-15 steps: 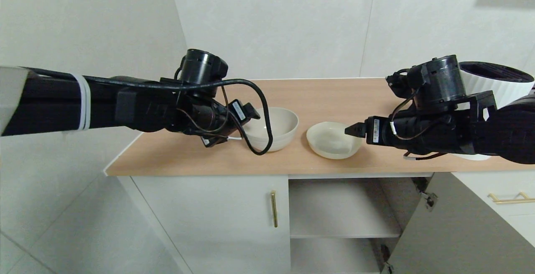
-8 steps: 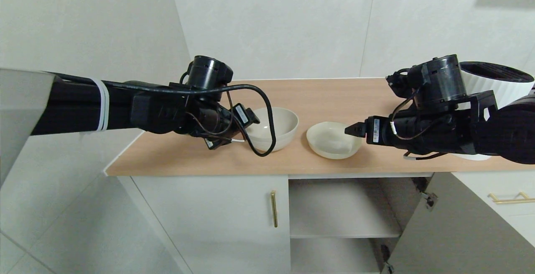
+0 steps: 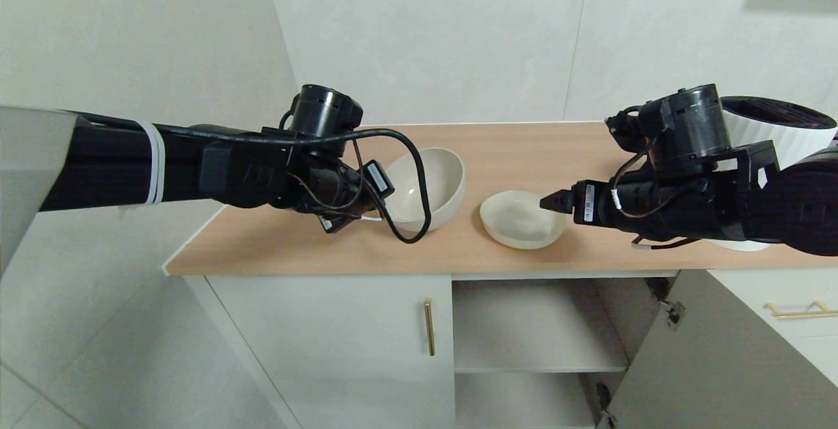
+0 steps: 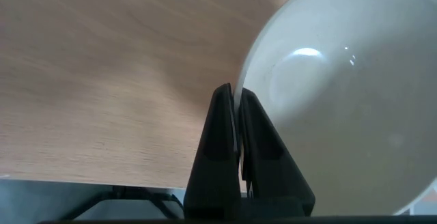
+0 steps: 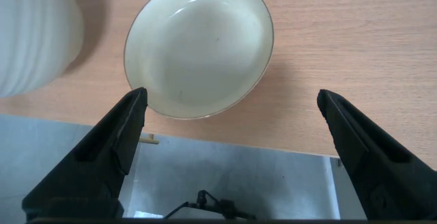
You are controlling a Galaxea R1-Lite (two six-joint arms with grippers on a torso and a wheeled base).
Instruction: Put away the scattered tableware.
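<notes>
Bowl pinched in left tool; splayed right tool by dish and ribbed container.

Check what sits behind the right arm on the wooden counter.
A white ribbed round container with a dark top stands on the wooden counter behind the right arm. The arm covers most of its lower body; its contents are hidden.

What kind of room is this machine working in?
Most likely a kitchen. A tiled wall backs a wooden counter with a deep bowl and a shallow bowl, and the cabinet beneath stands open, showing shelves.
</notes>
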